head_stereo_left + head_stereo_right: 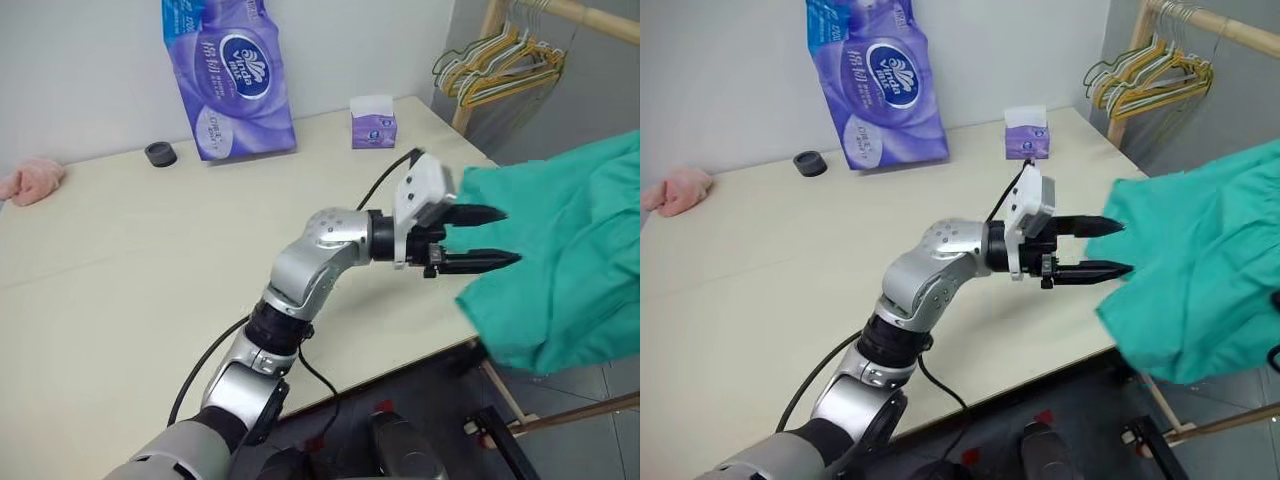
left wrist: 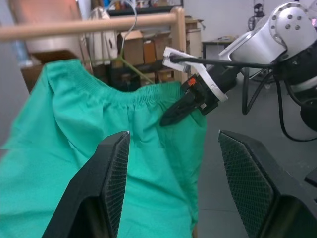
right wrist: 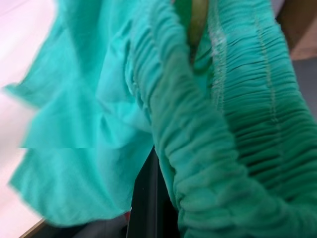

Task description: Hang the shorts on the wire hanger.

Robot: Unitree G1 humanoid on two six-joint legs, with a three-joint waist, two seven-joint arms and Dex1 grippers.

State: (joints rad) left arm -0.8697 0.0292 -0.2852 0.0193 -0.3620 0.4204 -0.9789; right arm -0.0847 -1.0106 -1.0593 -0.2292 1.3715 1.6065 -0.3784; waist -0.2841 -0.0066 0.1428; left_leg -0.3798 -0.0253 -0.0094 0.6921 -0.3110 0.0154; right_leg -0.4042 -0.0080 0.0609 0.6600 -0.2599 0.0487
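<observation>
The teal-green shorts [image 1: 565, 250] hang in the air past the table's right edge. In the left wrist view my right gripper [image 2: 173, 113] is shut on their gathered waistband [image 2: 143, 96]. A thin olive wire of the wire hanger [image 2: 140, 74] rises from behind the waistband toward a wooden rail [image 2: 89, 25]. An olive strip [image 3: 198, 22] shows between the waistband folds in the right wrist view. My left gripper [image 1: 510, 236] points right, level with the shorts' near edge. It is open, its fingertips at the cloth with nothing held between them.
On the cream table [image 1: 120, 260] stand a purple tissue pack [image 1: 228, 75], a small tissue box [image 1: 372, 122], a black round cap [image 1: 160, 154] and a pink cloth [image 1: 32, 181]. Bunched yellow and green hangers [image 1: 500, 65] hang on a wooden rack at the back right.
</observation>
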